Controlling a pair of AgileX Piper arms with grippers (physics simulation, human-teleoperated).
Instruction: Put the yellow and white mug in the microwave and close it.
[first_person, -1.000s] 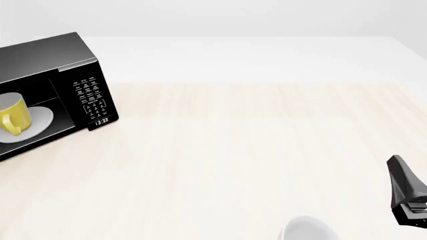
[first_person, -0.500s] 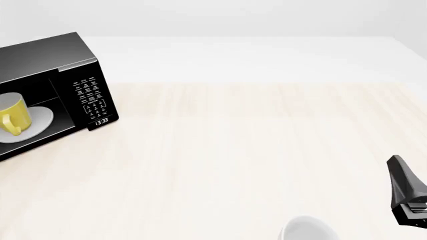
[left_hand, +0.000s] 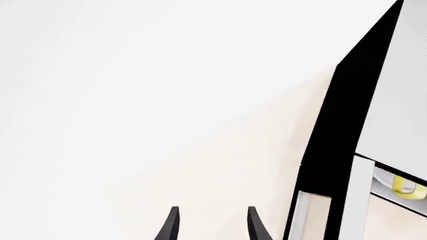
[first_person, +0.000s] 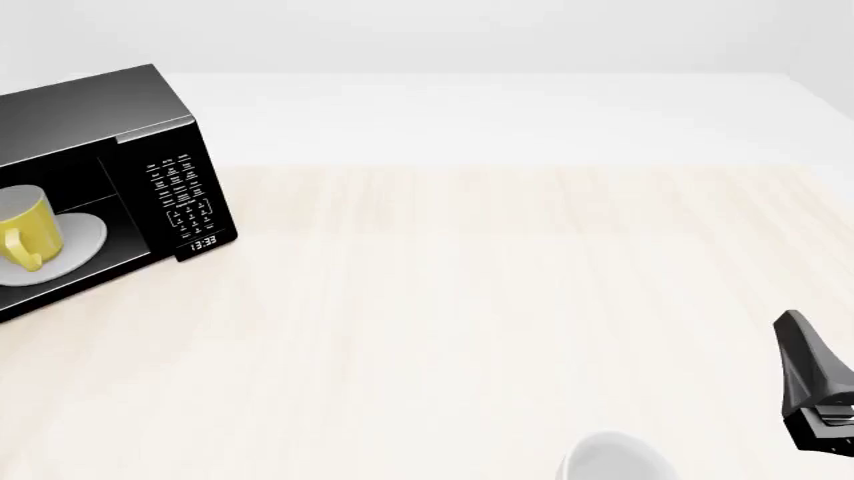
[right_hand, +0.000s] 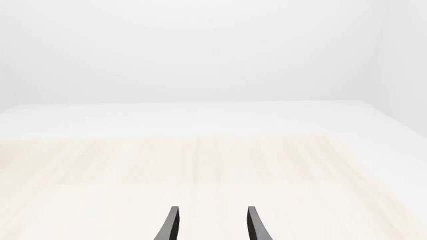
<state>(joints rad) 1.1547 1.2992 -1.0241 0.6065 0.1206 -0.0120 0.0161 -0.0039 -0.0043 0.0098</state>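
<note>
Inside the microwave (first_person: 100, 190), at the far left of the table (first_person: 507, 300), the yellow and white mug (first_person: 27, 232) stands upright on the white round plate (first_person: 83, 236), its handle turned toward the front. So the first half of the task looks done, and only the closing remains. The cavity is open to the front view, with the button panel (first_person: 180, 195) and clock display just to its right. The door itself is out of the front frame; in the left wrist view a dark panel edge (left_hand: 333, 150) stands close beside the left gripper (left_hand: 211, 225), and it may be that door, though the picture does not settle it. A speck of yellow beyond it is the mug again.

Nothing has moved across the last second: the front views match, and the right gripper (first_person: 817, 385) sits at the same spot at the table's right edge. This reads as a pause, perhaps before the left arm pushes the door.

Both grippers show their fingers parted with nothing between them; the right one (right_hand: 211, 225) faces bare table. A white-grey rounded vessel (first_person: 614, 458) sits at the near edge, well apart from the microwave.
</note>
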